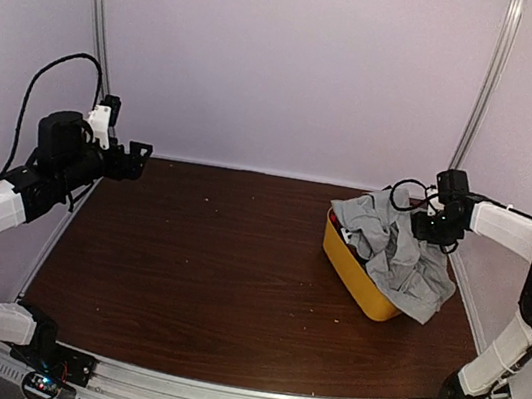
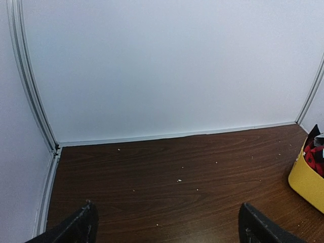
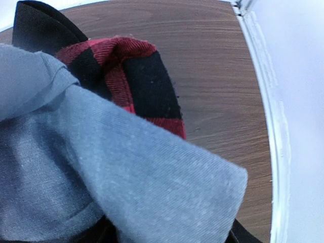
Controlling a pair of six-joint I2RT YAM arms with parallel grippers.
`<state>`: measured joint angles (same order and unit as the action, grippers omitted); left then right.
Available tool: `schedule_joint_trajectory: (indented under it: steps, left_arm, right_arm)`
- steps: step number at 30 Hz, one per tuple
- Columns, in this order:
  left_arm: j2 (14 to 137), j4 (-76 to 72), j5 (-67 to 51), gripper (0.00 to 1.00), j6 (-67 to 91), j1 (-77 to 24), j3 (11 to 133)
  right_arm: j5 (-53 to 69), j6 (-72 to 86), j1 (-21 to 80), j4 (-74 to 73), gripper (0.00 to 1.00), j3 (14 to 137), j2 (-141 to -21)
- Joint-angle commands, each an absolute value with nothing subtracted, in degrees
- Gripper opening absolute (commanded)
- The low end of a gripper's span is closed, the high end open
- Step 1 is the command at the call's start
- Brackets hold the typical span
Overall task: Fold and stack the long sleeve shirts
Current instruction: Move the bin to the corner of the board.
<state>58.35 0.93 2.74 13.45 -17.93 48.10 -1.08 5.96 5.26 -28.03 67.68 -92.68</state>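
The light-grey long sleeve shirt (image 1: 395, 250) lies heaped in the yellow tub (image 1: 360, 275) and drapes over its near right rim. My right gripper (image 1: 431, 226) is at the shirt's top right edge. In the right wrist view a fold of the grey shirt (image 3: 126, 177) covers the jaws, so only dark bits of the fingers (image 3: 242, 237) show at the bottom. Whether they pinch the cloth is hidden. The red-and-black plaid shirt (image 3: 136, 76) sits just beyond the fold. My left gripper (image 1: 136, 159) hovers open at the far left with nothing between its fingers (image 2: 81, 228).
The yellow tub (image 2: 306, 179) stands at the right of the brown table (image 1: 204, 271), and the plaid shirt (image 2: 316, 154) shows inside it. White walls close the back and sides. Small white crumbs (image 2: 178, 180) dot the tabletop.
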Motion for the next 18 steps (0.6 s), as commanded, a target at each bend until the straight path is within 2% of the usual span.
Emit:
schedule_joint_trajectory:
  steps: [1,13,18]
  left_arm:
    - [58.7,-0.8,2.2,0.98,13.6,-17.4,49.0]
    - [59.2,-0.3,2.3,0.98,13.5,-17.4,49.6]
    - [59.0,-0.3,2.9,0.98,13.2,-17.4,49.6]
  right_arm:
    - [-11.6,3.2,0.8,-30.2,0.57,72.8,-96.8]
    - [-22.7,0.9,-8.3,-33.3,0.58,85.1,-106.0]
    - [-21.7,1.8,-11.6,-31.5,0.59,87.4,-107.0]
